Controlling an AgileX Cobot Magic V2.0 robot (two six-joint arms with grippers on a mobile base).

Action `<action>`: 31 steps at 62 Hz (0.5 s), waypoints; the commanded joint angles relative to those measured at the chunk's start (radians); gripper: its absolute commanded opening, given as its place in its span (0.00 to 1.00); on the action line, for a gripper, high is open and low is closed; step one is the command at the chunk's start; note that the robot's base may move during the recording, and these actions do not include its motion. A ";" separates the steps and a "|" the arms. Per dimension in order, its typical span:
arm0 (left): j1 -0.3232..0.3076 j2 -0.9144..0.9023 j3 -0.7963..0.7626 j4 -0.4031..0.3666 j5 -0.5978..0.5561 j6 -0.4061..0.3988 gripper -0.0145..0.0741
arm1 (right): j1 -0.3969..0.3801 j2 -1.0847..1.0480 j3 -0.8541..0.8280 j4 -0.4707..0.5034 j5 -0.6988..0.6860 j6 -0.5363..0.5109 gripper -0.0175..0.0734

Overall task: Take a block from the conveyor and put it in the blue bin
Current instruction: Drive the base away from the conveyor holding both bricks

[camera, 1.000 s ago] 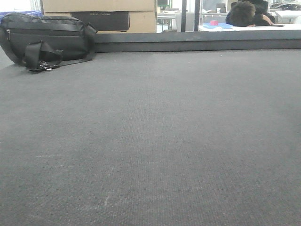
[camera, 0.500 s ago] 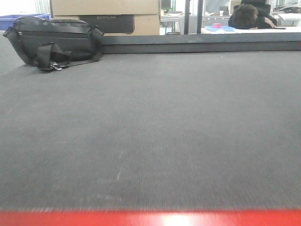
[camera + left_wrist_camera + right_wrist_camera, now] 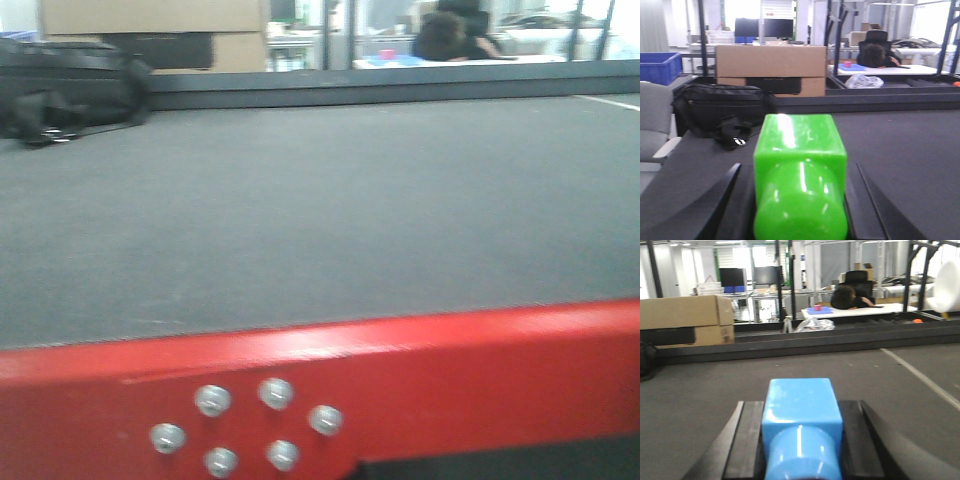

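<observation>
Left gripper (image 3: pixel 798 169) is clamped on a glossy bright-green plastic block (image 3: pixel 800 145), with its dark fingers (image 3: pixel 722 210) flanking the block's flat sides. Right gripper (image 3: pixel 802 405) likewise pinches a glossy sky-blue plastic block (image 3: pixel 800 420) between its black pads (image 3: pixel 752 440). Each block has a square body with a rounded boss toward the camera.

They look like hollow moulded plastic, so I judge them light, rigid and not fragile. They also look slick, and the shine suggests either could slide in the jaws if held loosely or swung hard. The flat opposite faces, where the pads sit, are the sound place to hold. The rounded part would tend to roll.

Ahead of both grippers stretches the dark grey textured belt of the conveyor (image 3: pixel 320 200), with open room in front of the right gripper. Its red-painted metal frame (image 3: pixel 450 360) edges the near side and a dark raised rail (image 3: pixel 880 102) closes the far side; both need clearing.

Ahead and to the left of the left gripper lies a black fabric bag (image 3: pixel 720 107), with a brown cardboard box (image 3: pixel 770 62) behind it. The blue plastic bin (image 3: pixel 657 67) stands farther off, beyond the bag and to its left. A carry toward the bin should probably pass over or around the bag.
</observation>
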 commanded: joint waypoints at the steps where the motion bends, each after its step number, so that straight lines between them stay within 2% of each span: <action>1: -0.008 -0.005 0.000 0.001 -0.020 -0.001 0.04 | -0.001 -0.007 -0.009 -0.002 -0.013 -0.003 0.01; 31: -0.008 -0.005 0.000 0.001 -0.020 -0.001 0.04 | -0.001 -0.007 -0.009 -0.002 -0.013 -0.003 0.01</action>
